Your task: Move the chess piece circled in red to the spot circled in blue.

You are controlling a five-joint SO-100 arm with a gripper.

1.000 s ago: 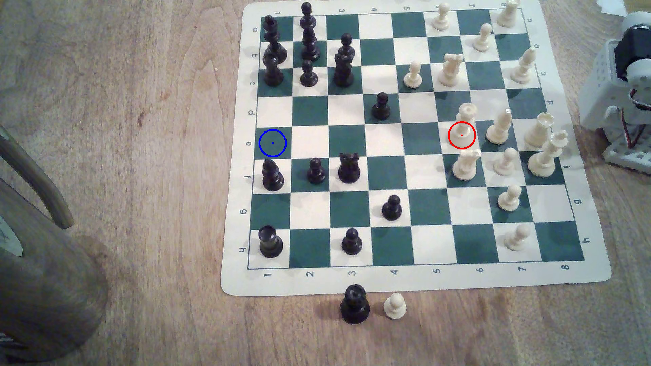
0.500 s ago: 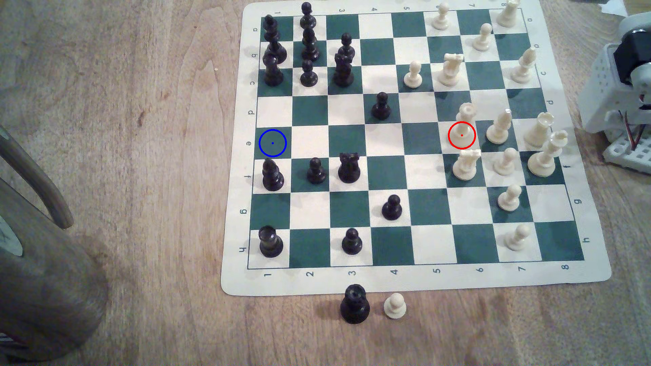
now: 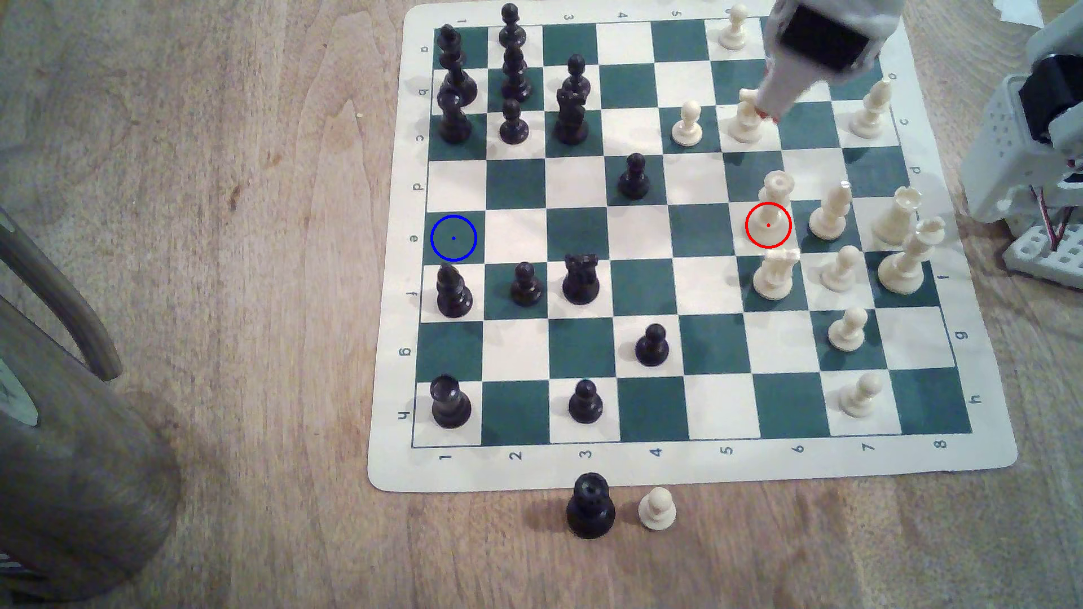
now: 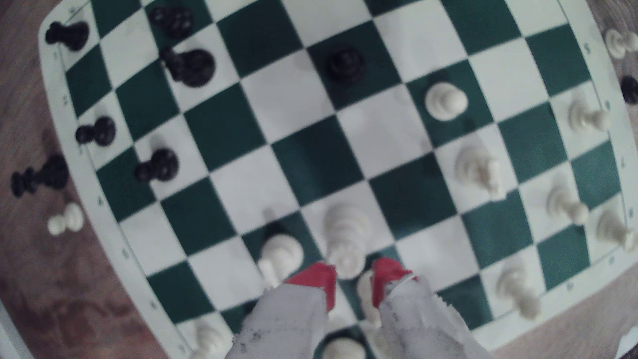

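Observation:
The cream piece with the notched crown (image 3: 775, 196) stands upright on the red-ringed white square of the chessboard (image 3: 644, 471); in the wrist view the crowned piece (image 4: 345, 231) appears just beyond my fingertips. The blue-ringed dark green square (image 3: 453, 238) lies bare at the board's edge on the exterior view's left. My gripper (image 3: 766, 111) hangs just above the crowned piece. In the wrist view the gripper (image 4: 352, 276) is open, its red-tipped fingers (image 4: 319, 278) holding nothing.
Cream pieces crowd the crowned piece: a knight (image 3: 773, 275) in front, a bishop (image 3: 829, 214) beside it. Black pieces (image 3: 454, 293) flank the blue-ringed square. A black piece (image 3: 591, 506) and a cream pawn (image 3: 656, 509) sit off the board. The arm's base (image 3: 1031, 146) stands on the right.
The arm has come in from the exterior view's top, bringing the gripper over the board's right part. No chess piece has moved.

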